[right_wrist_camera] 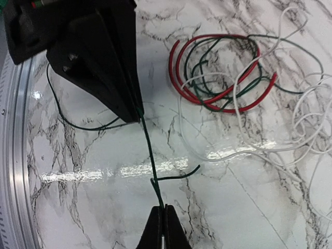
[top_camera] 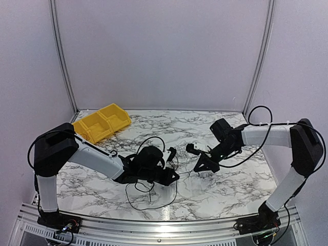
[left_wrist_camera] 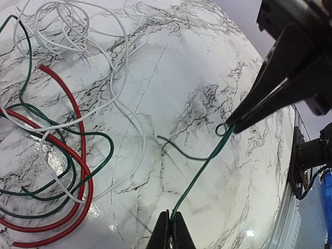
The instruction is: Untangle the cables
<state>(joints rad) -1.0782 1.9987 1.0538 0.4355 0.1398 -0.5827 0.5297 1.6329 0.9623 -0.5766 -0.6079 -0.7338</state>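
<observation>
Between jaws: thin green plastic-coated wire [left_wrist_camera: 199, 174], pinched by left gripper [left_wrist_camera: 170, 231] and right gripper [right_wrist_camera: 163, 223].
Handling: light, limp, I judge; regrip beside jaws.

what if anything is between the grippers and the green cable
Nothing visible: the left gripper and right gripper are both shut on the green cable, stretched between them; the tangle lies off to one side.

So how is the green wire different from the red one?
The green wire is thinner; the red wire looks thicker. The green wire runs taut and straight between the left gripper and the right gripper, both shut on it; the red wire lies in loose curves with no gripper on it. Both are long, bendy wires.
</observation>
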